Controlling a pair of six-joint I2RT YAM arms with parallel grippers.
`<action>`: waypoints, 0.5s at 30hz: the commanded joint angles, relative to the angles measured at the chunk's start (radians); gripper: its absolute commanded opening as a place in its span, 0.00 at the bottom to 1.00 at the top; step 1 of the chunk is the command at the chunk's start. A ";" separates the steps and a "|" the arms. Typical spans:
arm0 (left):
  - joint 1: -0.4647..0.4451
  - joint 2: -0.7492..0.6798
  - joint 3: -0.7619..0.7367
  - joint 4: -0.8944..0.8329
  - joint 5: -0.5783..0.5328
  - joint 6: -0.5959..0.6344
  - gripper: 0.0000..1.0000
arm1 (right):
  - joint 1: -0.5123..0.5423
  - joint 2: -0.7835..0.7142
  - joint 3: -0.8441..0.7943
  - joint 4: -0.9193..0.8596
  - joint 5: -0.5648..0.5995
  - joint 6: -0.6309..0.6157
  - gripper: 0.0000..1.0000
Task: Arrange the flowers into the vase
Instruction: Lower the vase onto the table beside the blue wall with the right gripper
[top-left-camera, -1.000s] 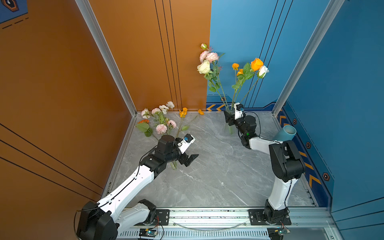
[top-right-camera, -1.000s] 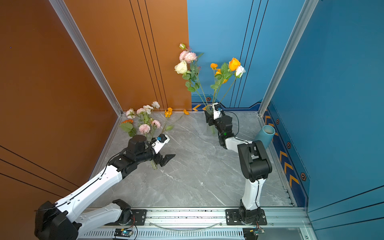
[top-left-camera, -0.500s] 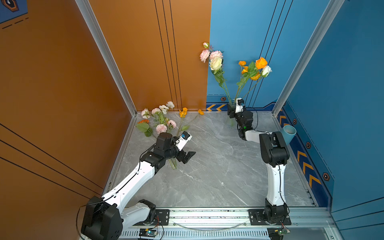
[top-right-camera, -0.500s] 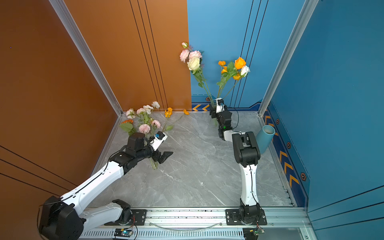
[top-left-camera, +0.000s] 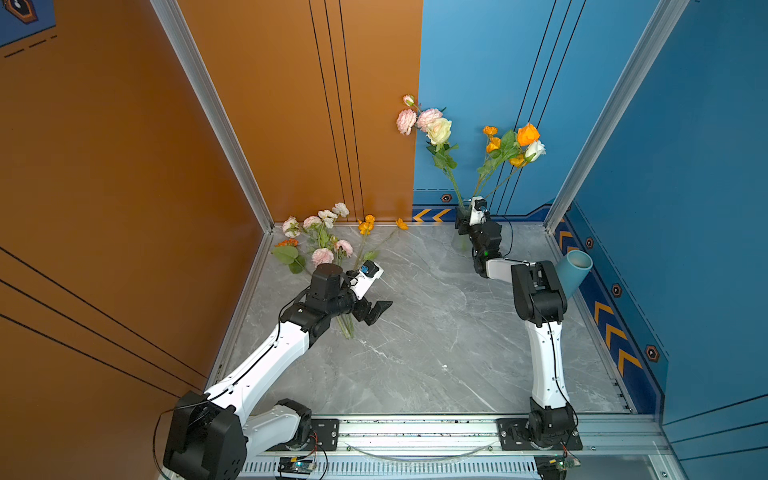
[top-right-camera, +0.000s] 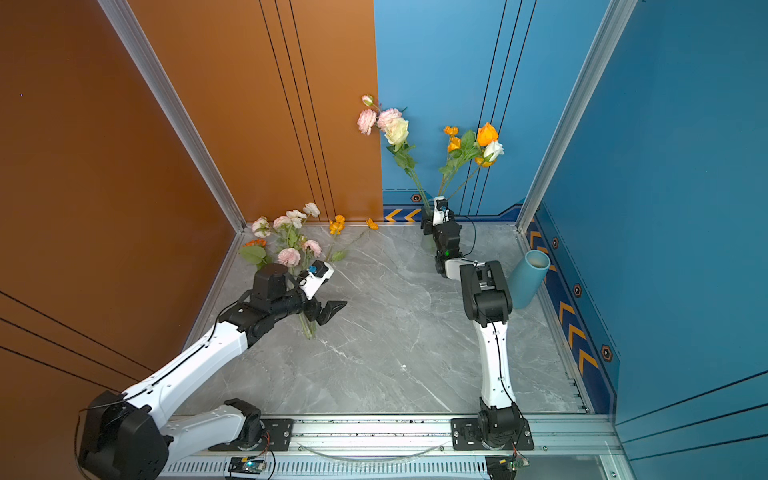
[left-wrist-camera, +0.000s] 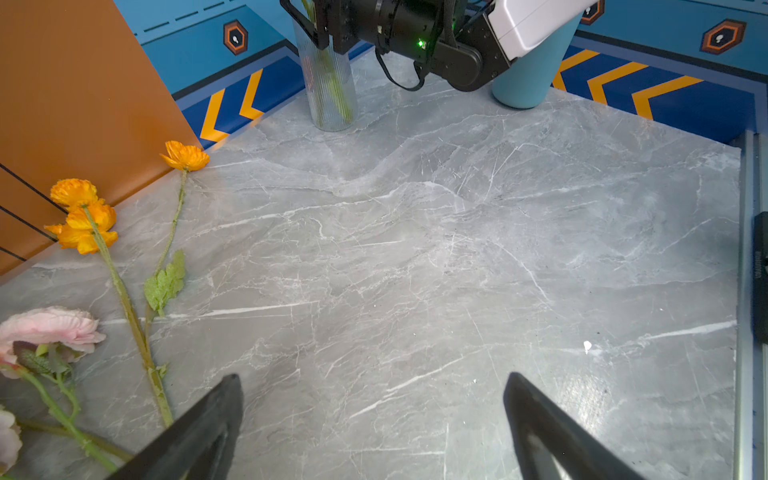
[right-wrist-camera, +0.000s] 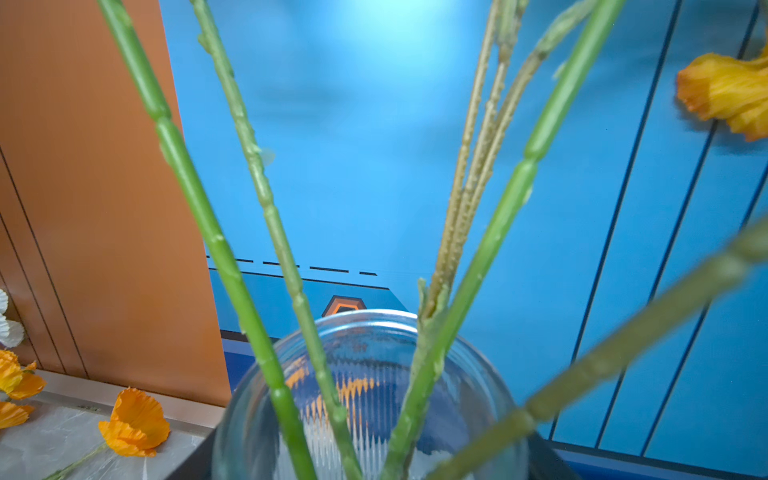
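The right hand (top-left-camera: 462, 218) is closed around the upper part of the glass vase (left-wrist-camera: 330, 83). The vase stands upright at the far edge of the grey marble surface (top-left-camera: 415, 353), right of its middle. In the right wrist view the hand's fingers show as dark shapes on either side of the glass. Several stems (right-wrist-camera: 227, 272) stand in the vase and fan apart above its rim. A pink and cream cluster (top-left-camera: 428, 122) leans toward the left edge, and an orange and white cluster (top-left-camera: 515, 141) leans toward the right edge. The rest of the flowers (top-left-camera: 324, 241) lie flat in the far left corner of the surface, with blooms against the orange wall (top-left-camera: 291, 124) and stems pointing toward the near edge. The left hand (top-left-camera: 375, 311) hovers over the cut ends of those stems, its fingers spread wide with nothing between them. In the left wrist view an orange-bloomed stem (left-wrist-camera: 129, 316) runs just beside one finger (left-wrist-camera: 199, 436). A teal cylinder (top-left-camera: 575, 270) stands at the right edge.
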 joint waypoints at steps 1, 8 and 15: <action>0.010 -0.032 -0.043 0.086 0.036 -0.010 0.98 | -0.007 -0.012 0.053 0.149 0.036 0.027 0.36; 0.010 -0.121 -0.233 0.393 0.098 0.078 0.98 | -0.012 -0.005 0.021 0.167 0.053 0.056 0.37; 0.012 -0.124 -0.231 0.396 0.088 0.081 0.98 | -0.012 -0.003 -0.011 0.175 0.055 0.069 0.41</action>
